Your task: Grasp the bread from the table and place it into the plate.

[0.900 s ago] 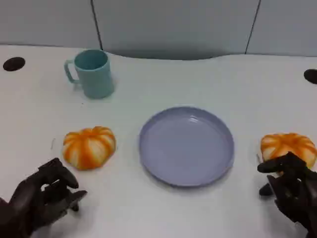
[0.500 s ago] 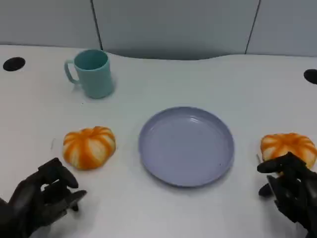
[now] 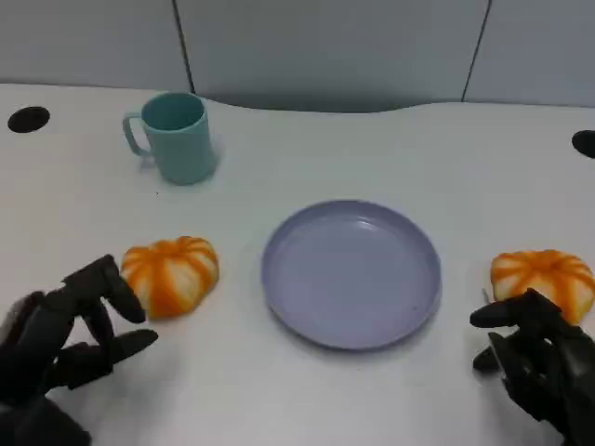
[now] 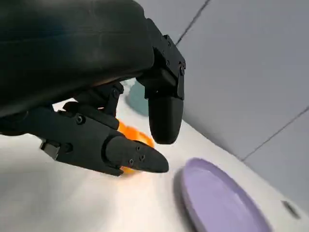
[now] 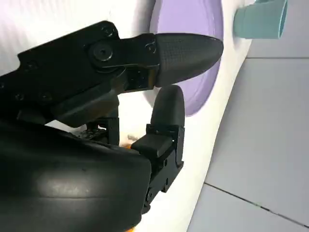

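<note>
Two orange-and-white striped bread rolls lie on the white table: one bread (image 3: pixel 170 273) left of the lavender plate (image 3: pixel 350 272), the other bread (image 3: pixel 543 278) right of it. The plate holds nothing. My left hand (image 3: pixel 65 333) hovers just left of the left bread, fingers apart and empty. In the left wrist view the left hand (image 4: pixel 120 121) has that bread (image 4: pixel 135 140) partly hidden behind its fingers, with the plate (image 4: pixel 217 203) beyond. My right hand (image 3: pixel 535 362) sits just in front of the right bread, fingers apart and empty. The right wrist view has the right hand (image 5: pixel 145 96) before the plate (image 5: pixel 193 29).
A teal mug (image 3: pixel 176 137) stands at the back left, also seen as the mug (image 5: pixel 260 19) in the right wrist view. Dark round holes (image 3: pixel 28 118) mark the table's far corners. A grey wall panel runs behind the table.
My left hand has risen and moved toward the left bread. My right hand has drawn back slightly from the right bread.
</note>
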Tool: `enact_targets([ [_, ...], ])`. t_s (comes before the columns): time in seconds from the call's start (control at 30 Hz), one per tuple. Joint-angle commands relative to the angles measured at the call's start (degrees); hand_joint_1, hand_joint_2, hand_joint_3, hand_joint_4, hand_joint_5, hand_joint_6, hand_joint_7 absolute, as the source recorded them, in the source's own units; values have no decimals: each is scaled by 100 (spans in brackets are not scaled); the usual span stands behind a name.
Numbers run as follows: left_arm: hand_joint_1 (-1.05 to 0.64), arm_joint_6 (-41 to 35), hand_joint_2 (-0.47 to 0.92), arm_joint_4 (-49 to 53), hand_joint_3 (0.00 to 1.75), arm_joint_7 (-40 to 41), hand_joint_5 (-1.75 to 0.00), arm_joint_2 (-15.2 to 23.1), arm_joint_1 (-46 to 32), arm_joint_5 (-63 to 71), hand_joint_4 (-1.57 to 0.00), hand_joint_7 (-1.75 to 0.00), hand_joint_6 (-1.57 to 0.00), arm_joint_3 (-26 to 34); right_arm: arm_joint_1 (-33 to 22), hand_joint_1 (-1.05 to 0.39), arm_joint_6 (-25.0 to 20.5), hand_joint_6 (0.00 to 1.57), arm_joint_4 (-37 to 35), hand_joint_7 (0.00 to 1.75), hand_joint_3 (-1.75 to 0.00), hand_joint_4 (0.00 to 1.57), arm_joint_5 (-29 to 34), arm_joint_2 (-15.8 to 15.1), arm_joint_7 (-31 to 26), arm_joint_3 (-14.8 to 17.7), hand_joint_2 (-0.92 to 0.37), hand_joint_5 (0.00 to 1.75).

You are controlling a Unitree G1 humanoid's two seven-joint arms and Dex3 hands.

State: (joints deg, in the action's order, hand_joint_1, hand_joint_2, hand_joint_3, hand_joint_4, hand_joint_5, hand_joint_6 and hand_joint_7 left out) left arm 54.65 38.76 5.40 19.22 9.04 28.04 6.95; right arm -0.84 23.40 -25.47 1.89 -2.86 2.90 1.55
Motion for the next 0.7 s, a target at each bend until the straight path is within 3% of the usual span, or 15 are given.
enact_targets([
  [0.03,-26,-450,90,-630,12,1204,-175,493,234,1447,-71,-175,-50,-389,-27,-22,19,44,96,133,-44,51,31,-30,-76,15,-92,150],
  [0.1,-27,-997,89,-1108,11,1415,-175,761,425,2250,-70,-175,-48,-688,-28,-21,6,44,114,133,-44,50,34,-14,-98,-1,-92,150],
  [0.13,-35,-1260,87,-1289,7,1371,-162,873,512,2512,-58,-141,-49,-832,-19,-21,22,44,96,133,-43,51,28,-8,-105,-3,-92,151],
  [0.17,-38,-1471,87,-1428,4,1350,-157,958,564,2686,-54,-127,-51,-952,-13,-21,33,44,83,133,-43,51,24,-5,-111,-5,-92,151],
  [0.23,-41,-1829,87,-1588,3,1051,-154,1066,662,2731,-50,-115,-53,-1158,-9,-21,27,44,82,133,-43,51,-2,9,-105,-5,-92,151],
  [0.27,-47,-2062,85,-1612,1,744,-130,1102,757,2703,-38,-85,-51,-1269,-16,-22,4,44,98,134,-43,51,-13,21,-106,-8,-92,151],
  [0.33,-54,-2379,83,-1667,0,386,-102,1164,859,2620,-29,-39,-59,-1440,-25,-23,-24,44,120,134,-43,51,-24,31,-110,-13,-92,151],
  [0.4,-55,-2638,83,-1647,0,65,-96,1210,954,2521,-27,-27,-61,-1581,-31,-23,-34,44,130,134,-43,51,-35,32,-97,-19,-92,151],
  [0.47,-63,-2921,84,-1578,0,-383,-51,1250,1098,2440,-9,-7,-37,-1724,-38,-23,-42,43,140,133,-43,51,-42,30,-75,-27,-92,152],
  [0.57,-70,-3232,85,-1491,0,-1017,-11,1348,1346,2402,-1,-2,-14,-1968,-47,-22,-109,42,193,133,-43,50,-33,41,-100,-31,-92,153],
  [0.7,-76,-3468,84,-1240,0,-1665,-1,1398,1718,2260,0,0,-5,-2279,-75,-22,-179,42,255,134,-43,49,-23,56,-122,-34,-92,153],
])
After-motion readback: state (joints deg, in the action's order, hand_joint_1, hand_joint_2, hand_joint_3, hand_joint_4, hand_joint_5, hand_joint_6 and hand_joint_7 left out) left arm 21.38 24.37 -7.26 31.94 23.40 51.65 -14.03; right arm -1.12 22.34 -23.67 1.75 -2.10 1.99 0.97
